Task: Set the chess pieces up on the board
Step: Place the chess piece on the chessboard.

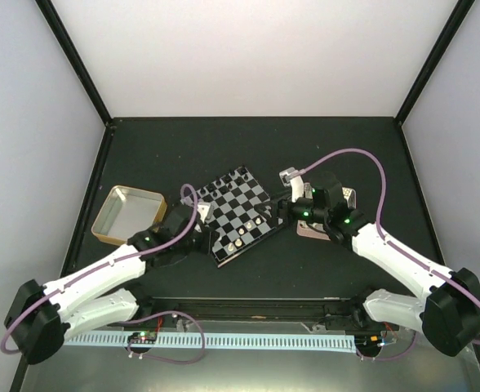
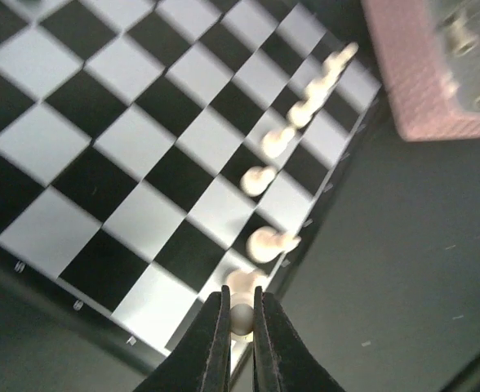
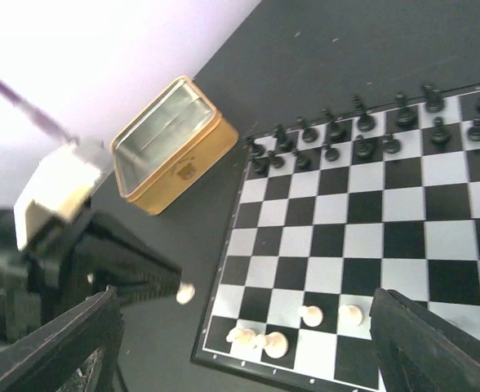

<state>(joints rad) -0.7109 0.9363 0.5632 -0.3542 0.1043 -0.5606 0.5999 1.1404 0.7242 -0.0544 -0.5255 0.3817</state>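
The board (image 2: 142,163) looks smooth and faintly glossy; the tin (image 3: 183,173) is shiny metal; the worktop (image 2: 403,269) is matt.

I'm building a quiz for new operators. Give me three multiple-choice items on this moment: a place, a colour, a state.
1. Seen from above, the tin lies: A. left of the board B. right of it C. on it
2. The chess piece in the left gripper is: A. black B. cream-white C. pink
3. The right gripper is: A. shut on a piece B. shut, empty C. open
Answers: 1 A, the tin sits off the board's left edge; 2 B, the pinched piece is pale; 3 C, its jaws stand wide apart over the board.
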